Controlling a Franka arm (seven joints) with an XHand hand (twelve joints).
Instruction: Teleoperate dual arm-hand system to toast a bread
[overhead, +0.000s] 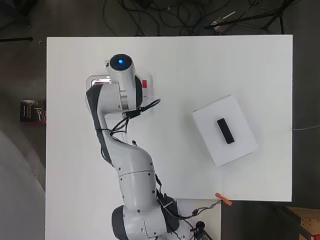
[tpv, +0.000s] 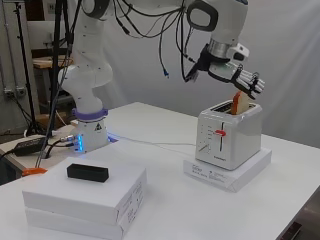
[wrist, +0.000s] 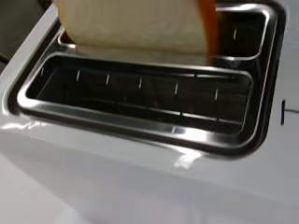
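A white desk (tpv: 165, 210) fills the side view, with a white toaster (tpv: 227, 140) right of centre on a flat white box (tpv: 227, 172). The hand (tpv: 240, 80) hangs just above it, fingers open above a bread slice (tpv: 242, 104) standing tilted in one slot; the grip is empty. At lower left, a black block (tpv: 87, 172) lies on stacked white boxes (tpv: 85, 202)
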